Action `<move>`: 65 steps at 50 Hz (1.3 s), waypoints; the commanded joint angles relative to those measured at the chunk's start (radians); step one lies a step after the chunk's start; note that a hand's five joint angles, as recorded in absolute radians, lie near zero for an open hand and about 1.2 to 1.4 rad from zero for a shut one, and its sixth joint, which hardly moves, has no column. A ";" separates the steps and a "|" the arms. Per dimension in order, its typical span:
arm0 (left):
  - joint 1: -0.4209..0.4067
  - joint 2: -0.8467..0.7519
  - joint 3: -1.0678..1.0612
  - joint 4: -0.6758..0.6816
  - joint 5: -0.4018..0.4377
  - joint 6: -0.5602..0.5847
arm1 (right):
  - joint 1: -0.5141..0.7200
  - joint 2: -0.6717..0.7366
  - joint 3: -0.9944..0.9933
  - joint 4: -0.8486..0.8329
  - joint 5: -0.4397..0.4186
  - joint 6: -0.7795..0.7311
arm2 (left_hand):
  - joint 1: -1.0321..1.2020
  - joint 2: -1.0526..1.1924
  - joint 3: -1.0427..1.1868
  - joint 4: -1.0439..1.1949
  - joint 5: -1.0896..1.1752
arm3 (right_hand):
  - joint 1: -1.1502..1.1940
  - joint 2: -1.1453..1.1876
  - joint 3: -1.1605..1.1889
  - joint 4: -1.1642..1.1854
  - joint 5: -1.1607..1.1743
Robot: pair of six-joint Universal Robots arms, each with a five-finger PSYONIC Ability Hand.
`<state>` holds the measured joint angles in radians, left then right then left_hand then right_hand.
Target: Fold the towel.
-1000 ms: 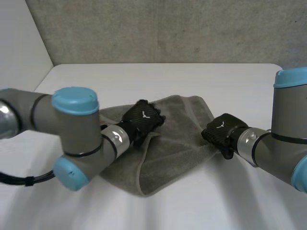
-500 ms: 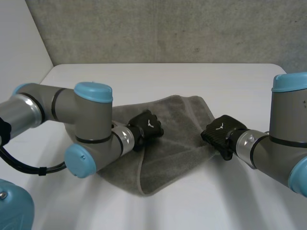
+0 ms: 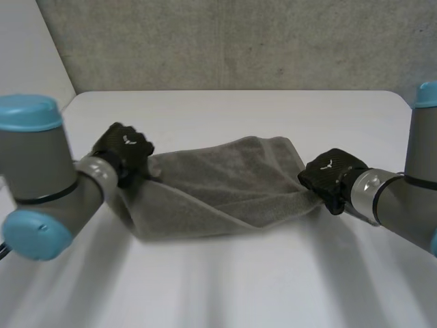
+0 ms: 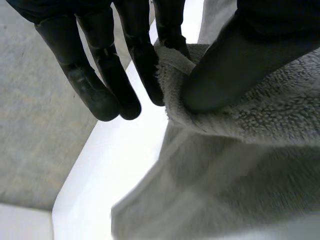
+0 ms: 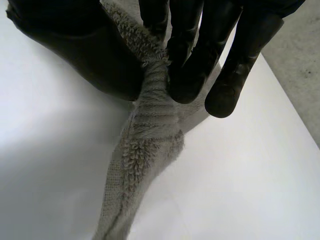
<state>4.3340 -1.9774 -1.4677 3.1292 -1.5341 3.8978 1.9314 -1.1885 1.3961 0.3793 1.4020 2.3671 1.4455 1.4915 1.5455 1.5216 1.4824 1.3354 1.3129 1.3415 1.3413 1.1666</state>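
A grey towel lies stretched across the middle of the white table, pulled between my two hands. My left hand holds its left end, lifted a little off the table. In the left wrist view the thumb pinches the towel's edge against the fingers. My right hand grips the right end. In the right wrist view its thumb and fingers pinch a corner of the towel, which hangs down toward the table.
A grey concrete wall runs behind the table's far edge. Bare table lies in front of the towel and behind it.
My left hand closed on the towel near its middle and swept left, drawing the folded layer out and stretching the cloth. The right hand shifted slightly right, still gripping its corner.
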 commanded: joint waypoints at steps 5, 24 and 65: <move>0.078 0.373 -0.151 0.006 0.012 -0.291 | -0.005 -0.161 -0.157 0.085 -0.046 0.063 | -0.049 -0.095 -0.149 -0.125 -0.261 | 0.061 0.083 0.055 0.055 0.055; 0.102 0.241 0.030 0.036 -0.032 -0.413 | -0.011 -0.016 -0.482 0.233 -0.077 0.110 | -0.049 -0.095 -0.149 -0.125 -0.261 | 0.061 0.083 0.055 0.055 0.055; 0.187 -0.156 0.497 -0.035 -0.050 -0.824 | 0.093 0.273 -0.637 -0.074 0.077 -0.012 | -0.049 -0.095 -0.149 -0.125 -0.261 | 0.061 0.083 0.055 0.055 0.055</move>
<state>4.4815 -2.1344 -0.7375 3.1115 -1.5894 3.0586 2.0243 -0.9282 0.6494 0.1747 1.4832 2.3818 1.4488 1.5117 1.5500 1.5217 1.4825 1.3353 1.3129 1.3416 1.3413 1.1667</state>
